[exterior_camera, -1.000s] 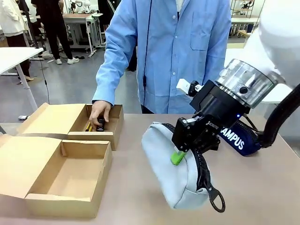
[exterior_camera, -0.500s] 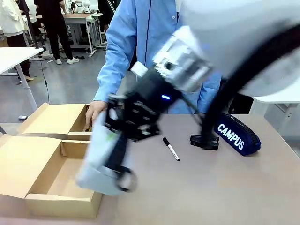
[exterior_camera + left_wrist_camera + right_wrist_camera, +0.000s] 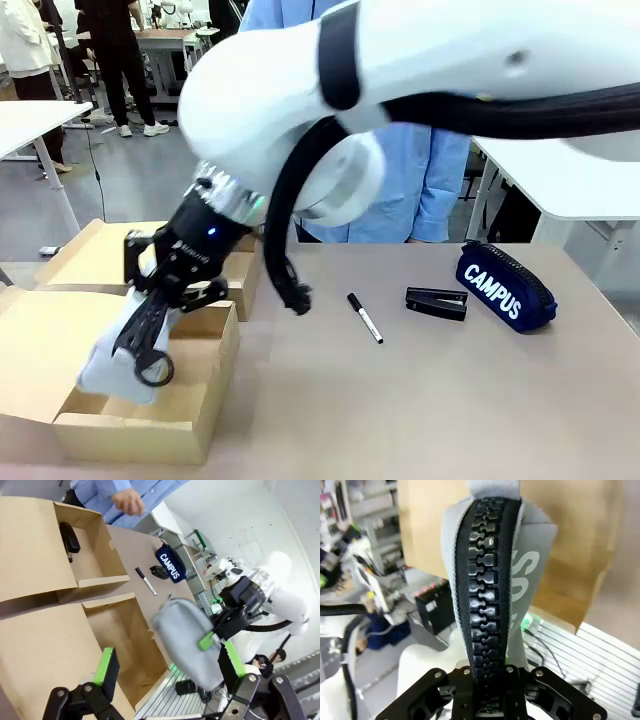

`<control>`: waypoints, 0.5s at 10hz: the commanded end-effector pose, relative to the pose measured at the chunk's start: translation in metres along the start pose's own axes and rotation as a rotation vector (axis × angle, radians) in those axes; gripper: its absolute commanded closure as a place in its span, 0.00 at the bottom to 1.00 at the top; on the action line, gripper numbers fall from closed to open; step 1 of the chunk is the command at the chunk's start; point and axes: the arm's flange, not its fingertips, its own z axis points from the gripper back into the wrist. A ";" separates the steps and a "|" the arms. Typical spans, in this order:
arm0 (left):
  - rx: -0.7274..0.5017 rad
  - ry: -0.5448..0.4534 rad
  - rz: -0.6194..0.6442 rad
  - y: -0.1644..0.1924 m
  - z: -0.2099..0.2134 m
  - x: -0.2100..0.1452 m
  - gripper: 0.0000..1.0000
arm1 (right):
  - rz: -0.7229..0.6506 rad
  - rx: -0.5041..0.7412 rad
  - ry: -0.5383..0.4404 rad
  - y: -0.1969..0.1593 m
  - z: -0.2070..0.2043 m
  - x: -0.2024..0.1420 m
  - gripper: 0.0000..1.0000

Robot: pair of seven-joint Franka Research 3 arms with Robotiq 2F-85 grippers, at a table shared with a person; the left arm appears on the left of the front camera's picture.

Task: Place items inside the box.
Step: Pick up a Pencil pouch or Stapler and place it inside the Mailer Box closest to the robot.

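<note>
Grey pouch [image 3: 104, 366] hangs from right pincer [image 3: 152, 298] (over box [image 3: 130, 432]).

So the right arm [image 3: 420, 60] is stretched way across the table in the front view, from its own side over to the left. Its big white links run along the top and the wrist is bent downward. The right gripper [image 3: 152, 300] points down and left, with its jaws pinched tight on the zipper edge of the grey zip pencil pouch [image 3: 108, 365] hanging under it. The left gripper [image 3: 167, 652] sits high, its fingers [image 3: 106, 666] spread wide and the green pads facing each other.
</note>
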 end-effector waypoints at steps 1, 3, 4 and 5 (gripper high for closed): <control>-0.018 -0.017 -0.025 -0.002 -0.001 0.001 0.00 | -0.047 0.034 -0.049 -0.007 0.025 -0.012 0.92; -0.018 -0.017 -0.025 -0.002 -0.001 0.001 0.00 | -0.001 -0.002 0.008 0.001 -0.007 0.004 0.92; -0.018 -0.017 -0.025 -0.002 -0.001 0.001 0.00 | -0.015 -0.030 -0.088 0.013 -0.015 0.002 0.92; -0.018 -0.017 -0.025 -0.002 -0.001 0.001 0.00 | 0.003 -0.030 -0.114 0.025 -0.033 0.012 0.92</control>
